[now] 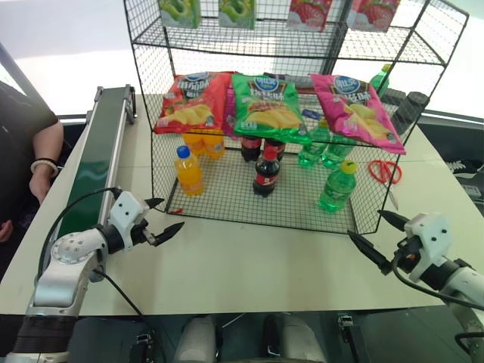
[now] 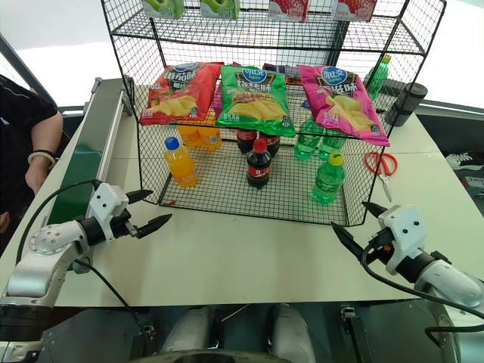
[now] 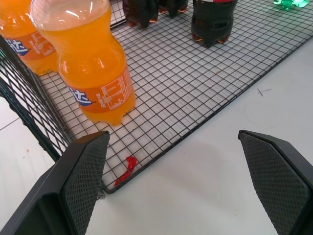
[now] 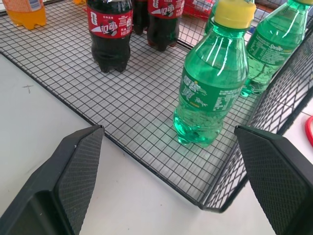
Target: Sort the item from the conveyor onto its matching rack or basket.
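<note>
Both grippers sitting nearest cam, low over the white table [image 1: 249, 265], empty. Left gripper [image 1: 162, 219] w/ fingers spread wide, pointing at the front-left corner of the rack [image 1: 227, 204], just short of the wire edge; orange bottle [image 1: 188, 171] w/ blue cap standing right ahead of it on the bottom tier. Conveyor [image 1: 94, 162] running along the table's left edge, belt bare where visible; a person's arm [image 1: 41, 162] resting beside it.

Mid rack: cola bottle [image 1: 265, 172] w/ red cap standing upright. Chip bags [image 1: 265, 106] lying on the tier above.

Green bottle [image 4: 212, 78]: clear-green plastic, yellow screw cap, green label w/ white print, standing upright on the bottom tier near the front-right corner, two more green ones behind it. Right gripper [image 1: 382, 234] w/ jaws gaping wide, hovering outside the rack front, bottle just ahead between the finger lines, not touching. Red scissors [image 1: 386, 172] lying on table right of rack.
</note>
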